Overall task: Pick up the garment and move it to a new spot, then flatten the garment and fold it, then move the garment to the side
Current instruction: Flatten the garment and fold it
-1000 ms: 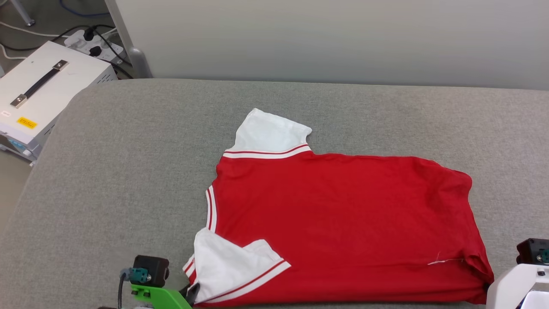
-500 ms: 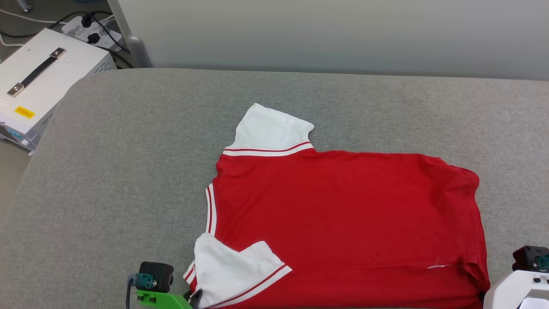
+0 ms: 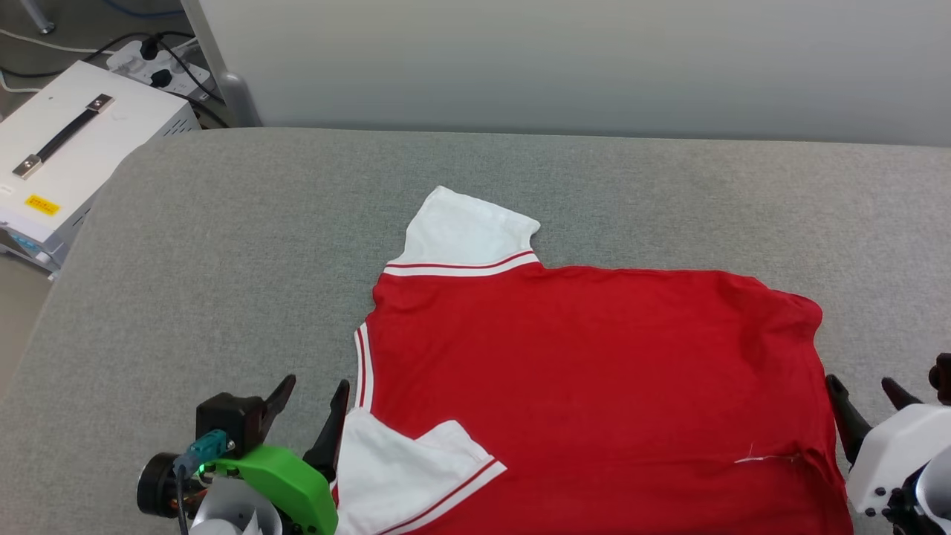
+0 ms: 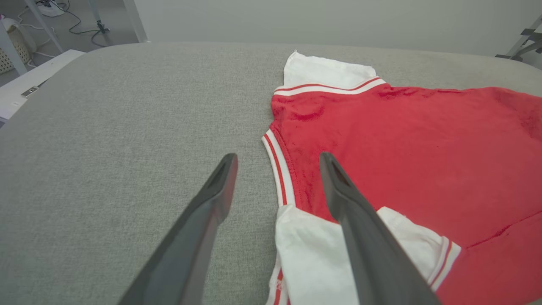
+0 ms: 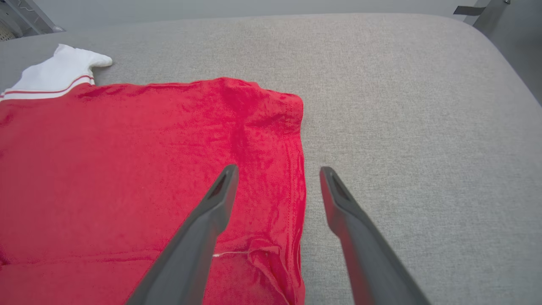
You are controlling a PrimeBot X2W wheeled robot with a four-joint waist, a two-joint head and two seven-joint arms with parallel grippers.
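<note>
- Far L, off the desk (image 3: 223, 260): white box (image 3: 82, 148) w/ black handle, power strip (image 3: 152, 63) behind it. Not part of the job.
- The desk has a grey fabric top and its L half is bare. I reckon that's the room for the last move aside.
- My left gripper (image 3: 314, 386) hovers at the near-L corner of the garment (image 3: 594, 386), jaws spread wide w/ nothing in them. In the left wrist view they straddle the striped neck trim (image 4: 277, 173), one jaw over bare desk, the other's tip over the red body. The tips don't touch cloth.
- The near sleeve is white and flipped inward onto the red body, prob. to square off that side for folding.
- The far sleeve (image 3: 464, 234) sticks out flat toward the wall, not tucked yet.
- The garment lies sideways mid-desk, neck to L, hem (image 3: 821, 357) to R. It's mostly flat, w/ some rumples near the hem. My read is that it's placed and spread but the fold isn't finished.
- A small white thread (image 3: 765, 455) shows near the near-R corner.
- My right gripper (image 3: 860, 383) is at the hem's near end, jaws also wide apart and empty. In the right wrist view one jaw is over red cloth, the other over bare desk.
- Both ends are bracketed, so the arms are well set to regrip the corners.
</note>
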